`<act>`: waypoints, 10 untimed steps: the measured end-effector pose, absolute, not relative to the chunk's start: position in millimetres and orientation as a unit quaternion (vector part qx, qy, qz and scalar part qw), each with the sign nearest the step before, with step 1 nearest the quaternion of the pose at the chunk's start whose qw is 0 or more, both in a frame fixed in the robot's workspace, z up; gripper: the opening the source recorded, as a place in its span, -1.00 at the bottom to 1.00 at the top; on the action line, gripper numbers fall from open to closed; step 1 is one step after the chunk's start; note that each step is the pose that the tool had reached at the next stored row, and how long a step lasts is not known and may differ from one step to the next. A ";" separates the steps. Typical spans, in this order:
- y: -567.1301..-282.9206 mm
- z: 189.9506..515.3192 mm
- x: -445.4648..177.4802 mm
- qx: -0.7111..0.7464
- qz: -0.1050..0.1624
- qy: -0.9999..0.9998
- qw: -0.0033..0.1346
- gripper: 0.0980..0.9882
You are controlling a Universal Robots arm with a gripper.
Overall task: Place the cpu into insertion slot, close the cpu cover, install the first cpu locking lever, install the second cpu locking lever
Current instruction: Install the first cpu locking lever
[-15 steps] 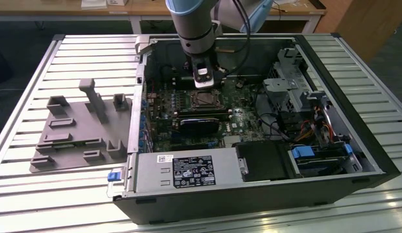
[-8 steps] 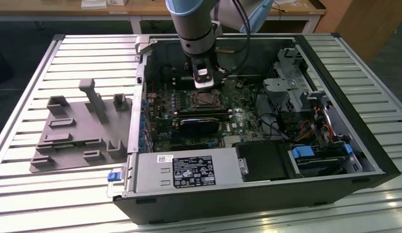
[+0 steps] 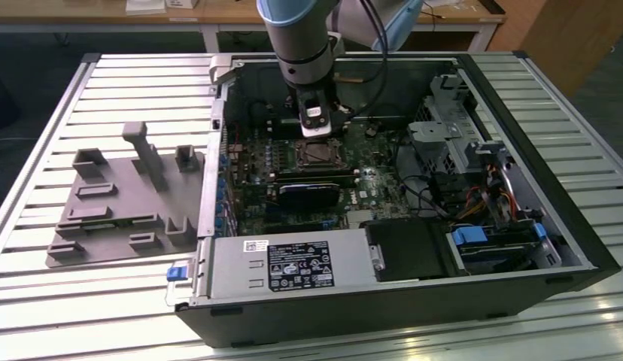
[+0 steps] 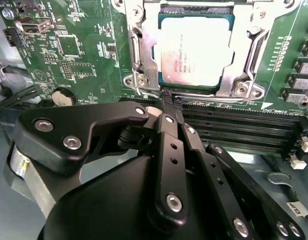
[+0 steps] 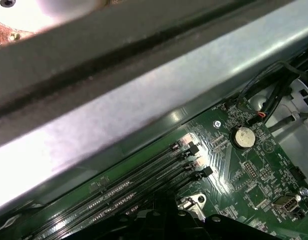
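cpu (image 4: 194, 50) seated under closed cover (image 4: 244, 45) | gripper (image 4: 170, 106) fingers together, holding nothing, at socket's edge | push lever slowly, keep tip low

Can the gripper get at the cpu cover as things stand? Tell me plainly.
Probably yes. In the second wrist view the gripper sits at the edge of the cpu cover, which lies down around the cpu, with nothing between them.

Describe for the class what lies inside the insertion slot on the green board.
The cpu, pale face up, sits inside the insertion slot, framed by the cpu cover. The socket's contacts beneath are covered, so unseen.
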State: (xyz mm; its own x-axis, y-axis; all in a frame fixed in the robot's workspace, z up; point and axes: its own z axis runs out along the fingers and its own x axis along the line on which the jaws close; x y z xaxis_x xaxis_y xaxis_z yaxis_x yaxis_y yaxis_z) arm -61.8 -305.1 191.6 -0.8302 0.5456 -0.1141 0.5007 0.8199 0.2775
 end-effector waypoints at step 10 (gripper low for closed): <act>-307.7 191.5 -61.8 0.276 0.125 0.948 0.093 -0.99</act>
